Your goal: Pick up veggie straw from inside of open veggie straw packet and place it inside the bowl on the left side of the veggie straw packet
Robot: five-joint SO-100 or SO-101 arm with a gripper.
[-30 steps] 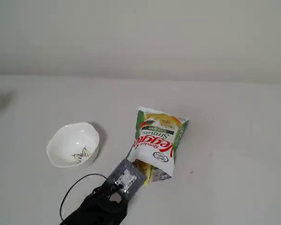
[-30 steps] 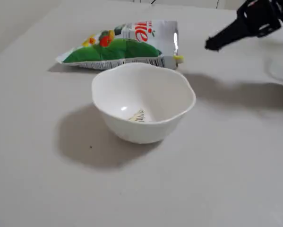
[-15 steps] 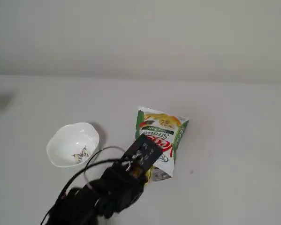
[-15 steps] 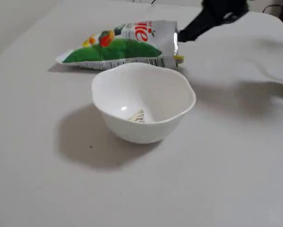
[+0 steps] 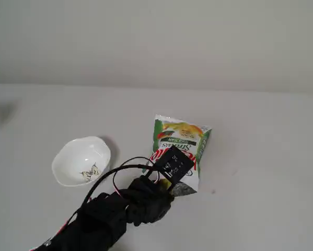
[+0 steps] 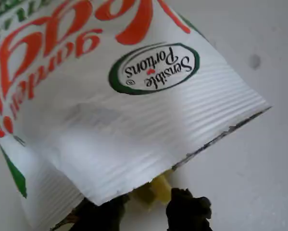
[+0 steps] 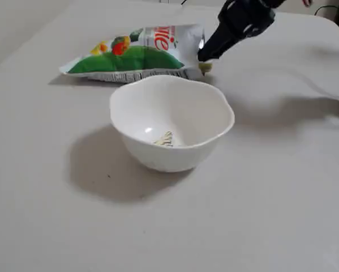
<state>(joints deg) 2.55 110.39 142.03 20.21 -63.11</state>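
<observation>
A pale yellow veggie straw [image 6: 156, 190] is seen at the open mouth of the white and green snack packet [image 5: 178, 147], half hidden under its torn edge. It is flanked by the black fingers of the gripper [image 6: 148, 211], which are spread on either side, but contact cannot be told. The small white wavy-rimmed bowl [image 5: 67, 162] is placed well apart, to the left of the packet in a fixed view.

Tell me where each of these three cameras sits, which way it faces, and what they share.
A fixed view: high, looking down at bowl and veggie straw packet; black arm enters from the bottom.
Wrist view: on the arm, close at the packet's open mouth; dark fingertips at bottom edge.
Another fixed view: low at table height, bowl nearest, gripper at the packet mouth.
All three share the packet.
</observation>
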